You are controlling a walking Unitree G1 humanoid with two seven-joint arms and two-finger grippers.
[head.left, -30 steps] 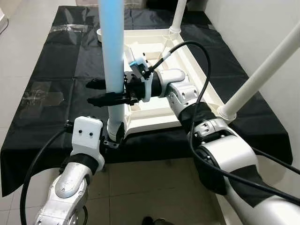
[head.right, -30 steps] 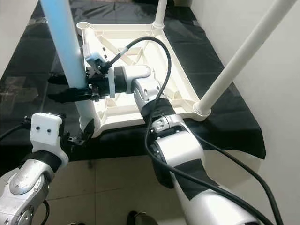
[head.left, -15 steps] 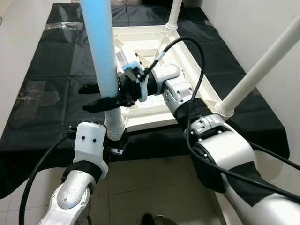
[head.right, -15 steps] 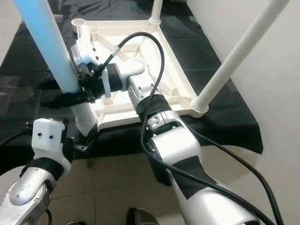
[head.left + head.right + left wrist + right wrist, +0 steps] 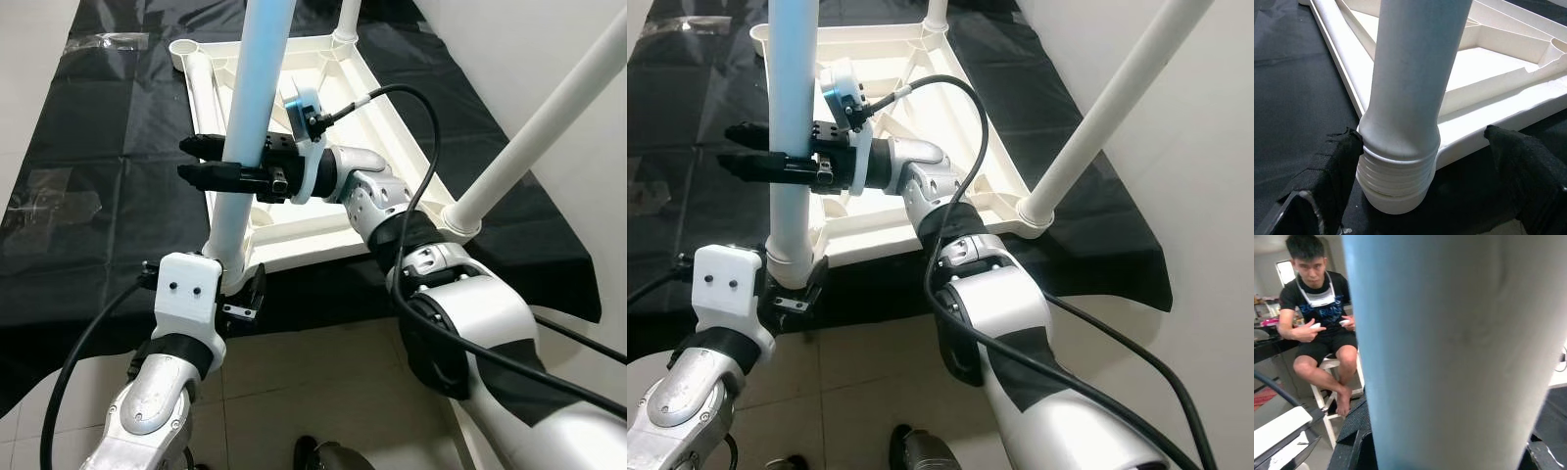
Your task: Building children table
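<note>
Work table: black cloth (image 5: 88,117), upturned white table (image 5: 323,73).
Right gripper (image 5: 211,162): fingers closed around the leg (image 5: 257,98).
Left gripper (image 5: 1425,166): open, straddling the leg's threaded base.

Two eye views: head camera, high up, looking forward and steeply down. Both share same scene: upturned tabletop (image 5: 323,93) on black cloth (image 5: 88,127), both arms, pale leg (image 5: 792,127) rising toward lens.

Left wrist view: low, very close, looking along left claw (image 5: 1420,161) fingers (image 5: 1334,166) at leg's threaded base and tabletop rim.

Right wrist view: pressed up against same leg, blurred from nearness. Faces outward across room; seated person (image 5: 1320,318) on stool behind.
</note>
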